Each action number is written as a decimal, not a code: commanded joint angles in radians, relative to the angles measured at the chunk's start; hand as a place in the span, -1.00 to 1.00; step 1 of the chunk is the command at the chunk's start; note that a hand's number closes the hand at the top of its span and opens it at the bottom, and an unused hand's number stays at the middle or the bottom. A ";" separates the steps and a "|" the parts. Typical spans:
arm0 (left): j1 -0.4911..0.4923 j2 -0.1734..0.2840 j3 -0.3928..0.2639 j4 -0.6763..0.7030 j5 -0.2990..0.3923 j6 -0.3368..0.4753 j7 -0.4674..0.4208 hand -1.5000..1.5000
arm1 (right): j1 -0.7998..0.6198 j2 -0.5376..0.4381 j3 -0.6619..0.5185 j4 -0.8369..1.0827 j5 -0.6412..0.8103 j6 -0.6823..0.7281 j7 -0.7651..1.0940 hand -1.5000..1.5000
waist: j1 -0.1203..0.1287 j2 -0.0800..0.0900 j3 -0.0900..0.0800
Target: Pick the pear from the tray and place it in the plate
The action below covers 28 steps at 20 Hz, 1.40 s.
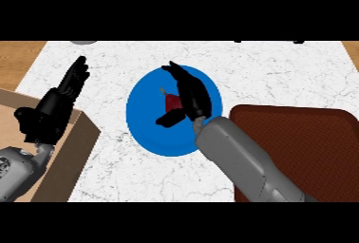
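Pear (170, 101), dark red, sits on the blue plate (151, 135) just under the right hand (188, 97), whose fingers look straight and apart above it; left hand (56, 107) rests open, well off the plate.

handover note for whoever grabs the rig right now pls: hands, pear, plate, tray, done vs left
Right hand: over the blue plate, fingers straight, thumb out, not curled round the pear.
Left hand: open, resting at the view's left, fingers up.
Pear: dark red, on the plate, partly hidden by the right hand.
Tray: brown, right of the plate, nothing seen on it.
Done: pear on plate. Left: pull the right hand clear.
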 commanded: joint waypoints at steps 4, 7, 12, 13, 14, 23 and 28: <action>0.032 -0.061 -0.004 0.078 0.020 0.027 0.023 0.00 | 0.066 0.001 -0.148 -0.041 -0.151 -0.145 -0.140 -1.00 | -0.057 0.005 -0.031; 0.061 -0.057 -0.008 0.071 0.013 0.039 0.001 0.00 | 0.081 -0.040 -0.210 -0.088 -0.176 -0.140 -0.152 -1.00 | -0.075 -0.004 -0.031; 0.084 -0.052 0.003 0.066 0.034 0.042 0.001 0.00 | 0.165 -0.147 -0.286 -0.162 -0.249 -0.058 -0.216 -1.00 | -0.086 -0.007 -0.032; 0.110 -0.030 0.008 0.055 0.041 0.005 -0.022 0.00 | 0.182 -0.150 -0.293 -0.162 -0.251 -0.059 -0.217 -1.00 | -0.077 -0.007 -0.032; 0.124 -0.041 0.011 0.076 0.037 0.015 -0.048 0.00 | 0.235 -0.205 -0.316 -0.189 -0.298 0.014 -0.256 -1.00 | -0.090 -0.005 -0.032; 0.082 -0.044 0.014 0.093 0.023 0.010 -0.031 0.00 | 0.345 -0.360 -0.407 -0.157 -0.380 0.214 -0.429 -1.00 | -0.086 0.003 -0.031; 0.083 -0.061 0.011 0.103 0.023 0.008 -0.043 0.00 | 0.347 -0.371 -0.443 -0.139 -0.402 0.248 -0.463 -1.00 | -0.077 0.001 -0.032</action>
